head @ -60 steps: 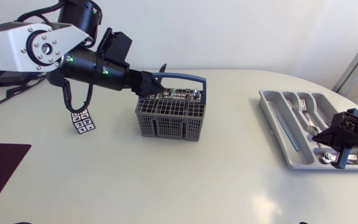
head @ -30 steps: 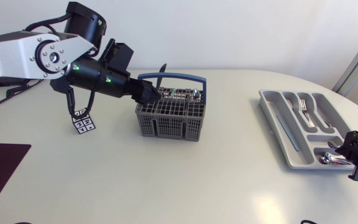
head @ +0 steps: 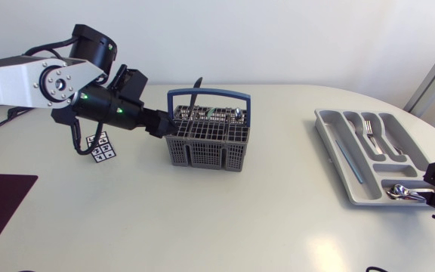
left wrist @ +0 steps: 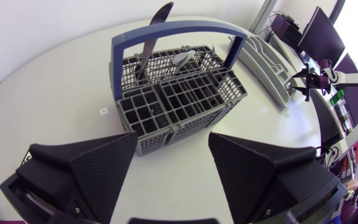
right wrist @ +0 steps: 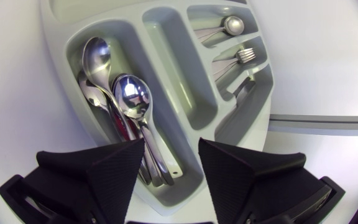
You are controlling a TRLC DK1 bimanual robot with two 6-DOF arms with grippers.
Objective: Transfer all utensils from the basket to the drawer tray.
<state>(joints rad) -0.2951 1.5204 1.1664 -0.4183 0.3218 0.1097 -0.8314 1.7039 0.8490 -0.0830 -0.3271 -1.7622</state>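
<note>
Left claw (left wrist: 173, 137) wide, tilted down, just beside the basket (left wrist: 173, 93); right claw (right wrist: 170, 142) wide, empty, over the tray (right wrist: 179, 68)

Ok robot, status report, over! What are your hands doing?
Left gripper open, empty, at the basket. Right gripper open, empty, over the tray's spoons. Utensils left in basket. Nothing in the way.

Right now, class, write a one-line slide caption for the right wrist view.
Right gripper, fingers open, hovers over the drawer tray, spoons lying in the compartment ahead of it.
</note>
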